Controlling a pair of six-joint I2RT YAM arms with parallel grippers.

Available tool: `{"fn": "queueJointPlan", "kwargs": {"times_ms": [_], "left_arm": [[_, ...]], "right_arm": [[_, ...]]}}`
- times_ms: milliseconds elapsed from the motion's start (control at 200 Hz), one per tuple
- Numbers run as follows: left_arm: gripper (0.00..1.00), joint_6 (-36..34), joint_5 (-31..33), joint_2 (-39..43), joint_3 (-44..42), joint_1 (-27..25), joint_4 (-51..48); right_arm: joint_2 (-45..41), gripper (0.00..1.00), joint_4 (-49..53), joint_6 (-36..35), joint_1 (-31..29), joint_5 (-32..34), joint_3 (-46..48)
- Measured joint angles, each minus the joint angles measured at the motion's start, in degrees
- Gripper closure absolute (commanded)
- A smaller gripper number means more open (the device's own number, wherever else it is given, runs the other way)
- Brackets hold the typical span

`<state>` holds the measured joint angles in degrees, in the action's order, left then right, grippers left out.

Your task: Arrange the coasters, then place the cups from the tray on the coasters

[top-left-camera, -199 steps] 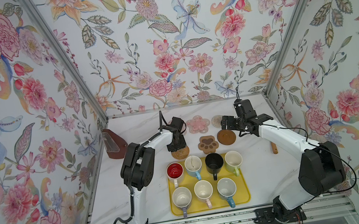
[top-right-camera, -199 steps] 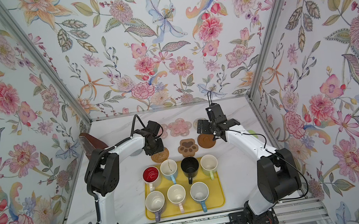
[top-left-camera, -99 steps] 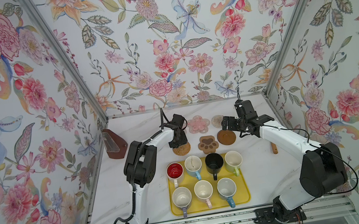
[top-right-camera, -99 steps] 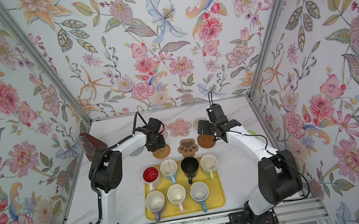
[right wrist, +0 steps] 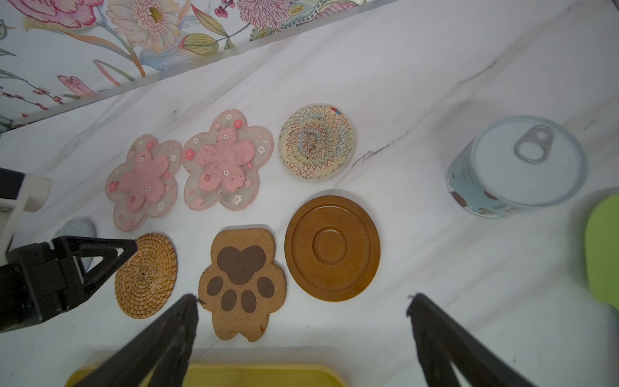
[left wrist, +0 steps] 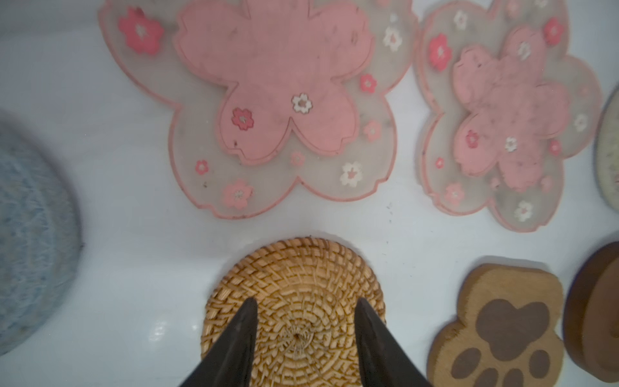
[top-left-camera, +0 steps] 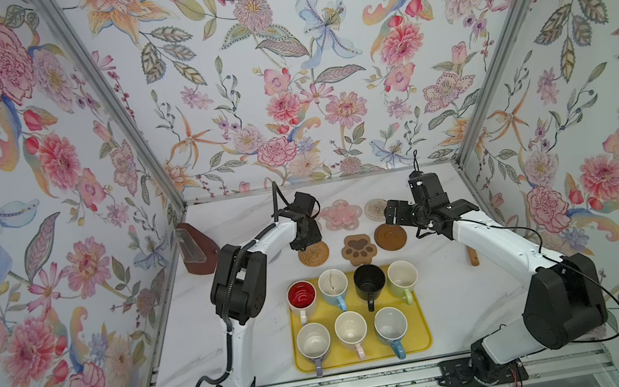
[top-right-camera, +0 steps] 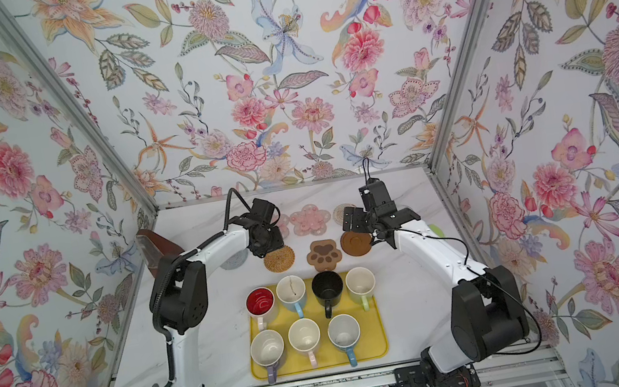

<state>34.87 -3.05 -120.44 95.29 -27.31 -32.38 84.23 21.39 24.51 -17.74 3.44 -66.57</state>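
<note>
My left gripper hangs open just over the tan rattan coaster, which lies flat on the table. Beside it lie the paw coaster and the dark wooden coaster. Behind them lie two pink flower coasters and the pale woven one. The grey woven coaster peeks out under the left arm. My right gripper is wide open and empty, above the table near the wooden coaster. Several cups, among them the red-inside one and the black one, stand on the yellow tray.
A pale blue can with a pull-tab lid and a green object sit to the right of the coasters. A brown holder leans at the left wall. A small wooden stick lies near the right arm.
The left gripper's jaws have spread apart over the rattan coaster, which has shifted slightly toward the back. The right arm has hardly moved.
</note>
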Motion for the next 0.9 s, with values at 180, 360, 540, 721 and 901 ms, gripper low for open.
{"fn": "queueJointPlan", "kwargs": {"times_ms": [180,360,540,721,901], "left_arm": [[0.12,-4.2,3.3,15.8,-4.8,0.4,7.1],[0.01,-6.6,7.8,41.9,-28.7,0.4,22.8],[0.01,-6.7,12.1,54.3,-46.4,0.8,29.5],[0.01,-7.3,16.1,59.7,-54.0,0.8,30.9],[0.01,-8.2,18.6,62.0,-55.0,1.1,32.2]], "right_arm": [[-2.2,0.01,0.4,0.0,0.2,0.0,0.2],[-7.6,0.01,0.9,0.9,-0.3,0.0,4.9],[-14.8,0.01,5.9,2.9,-2.5,0.6,8.7],[-23.2,0.01,12.1,5.2,-6.3,2.8,10.1],[-28.6,0.03,17.3,9.7,-11.8,5.6,13.4]]}}
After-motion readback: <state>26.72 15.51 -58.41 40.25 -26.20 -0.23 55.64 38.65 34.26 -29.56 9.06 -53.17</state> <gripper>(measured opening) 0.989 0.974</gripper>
